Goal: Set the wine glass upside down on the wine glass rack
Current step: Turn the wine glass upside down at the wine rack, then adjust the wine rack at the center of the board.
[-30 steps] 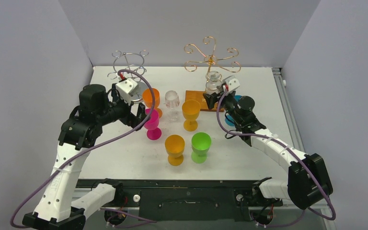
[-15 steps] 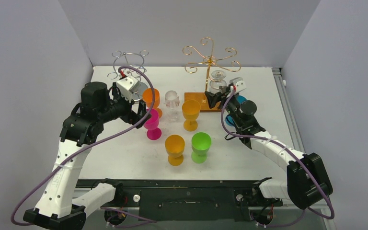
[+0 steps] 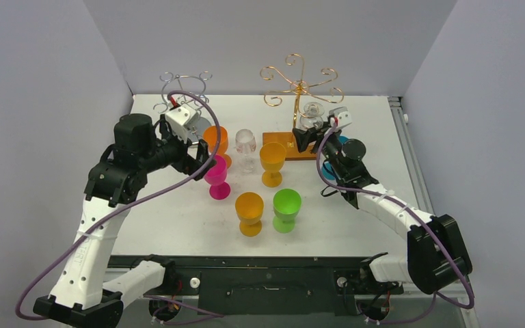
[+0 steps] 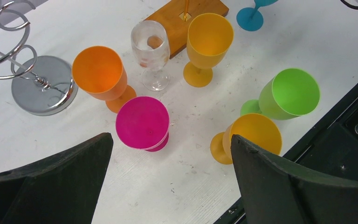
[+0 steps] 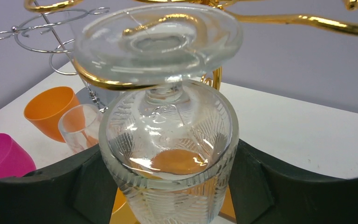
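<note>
Wine glass [image 5: 168, 135]: hangs upside down at the gold rack [image 5: 307, 21], foot uppermost and lying on a curl of gold wire, bowl mouth downward above the wooden base [image 4: 172, 23]. Blurred at the foot in the right wrist view, so cannot tell how far the stem sits inside the curl. Shows only as a small clear shape under the rack's arms in the top view. Flanked at the bowl by the fingers of the right gripper [image 5: 168, 163], one close on each side. Hard to judge through the cut glass whether pressing on it or just clear of it, so cannot tell grip from release. Hides most of the rack's post behind the bowl.

Spread wide at the left gripper [image 4: 171, 140], nothing between the fingers, hovering above the pink glass [image 4: 142, 122]. Only the two dark finger ends in its own view, cut off at the bottom edge.

Upright on the table [image 4: 307, 42]:
- orange glass [image 4: 98, 70], just beside the silver rack [image 4: 42, 88]
- clear glass [image 4: 150, 44]
- yellow glass [image 4: 209, 37]
- green glass [image 4: 293, 91]
- amber glass [image 4: 256, 135]

Teal glass [image 4: 251, 18] cut off at the top edge, only foot and stem visible. Mostly hidden behind the right arm in the top view. Silver rack cropped at the left edge, only base and some loops showing.
</note>
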Controlling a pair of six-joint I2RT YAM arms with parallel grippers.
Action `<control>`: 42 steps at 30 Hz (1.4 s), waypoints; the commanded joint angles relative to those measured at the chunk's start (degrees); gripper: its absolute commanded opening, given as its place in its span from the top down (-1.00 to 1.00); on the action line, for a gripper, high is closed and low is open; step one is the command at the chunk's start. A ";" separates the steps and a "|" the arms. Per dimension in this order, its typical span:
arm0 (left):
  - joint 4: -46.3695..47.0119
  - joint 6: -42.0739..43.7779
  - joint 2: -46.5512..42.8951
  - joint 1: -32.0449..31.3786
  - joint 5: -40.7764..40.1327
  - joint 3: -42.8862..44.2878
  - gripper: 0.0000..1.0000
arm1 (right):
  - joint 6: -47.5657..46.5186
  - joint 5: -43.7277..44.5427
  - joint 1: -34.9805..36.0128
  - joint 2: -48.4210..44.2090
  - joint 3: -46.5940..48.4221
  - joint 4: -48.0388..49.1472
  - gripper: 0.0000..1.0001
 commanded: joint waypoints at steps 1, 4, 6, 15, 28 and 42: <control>2.14 -1.72 2.05 -0.08 1.78 4.31 -0.92 | -0.22 -1.93 -0.37 -2.91 3.55 0.02 -0.42; 2.51 -1.28 4.44 -0.69 1.81 6.54 -0.92 | -0.64 -2.38 -0.39 -5.01 3.86 -4.00 -0.43; 2.27 -1.00 6.44 -1.47 1.58 8.61 -0.92 | -1.26 -3.32 -0.46 -6.07 5.06 -7.90 -0.44; 4.44 -0.04 17.49 -10.52 -5.05 18.90 -0.93 | -2.29 -4.67 -1.21 -16.60 5.46 -25.47 -0.48; 6.96 0.38 30.36 -16.24 -7.98 31.13 -0.92 | 3.56 6.36 -8.90 -16.31 31.04 -57.84 -0.29; 12.04 2.21 31.81 -17.16 -9.57 30.61 -0.93 | 11.86 -5.75 -15.85 19.45 68.46 -65.87 -0.13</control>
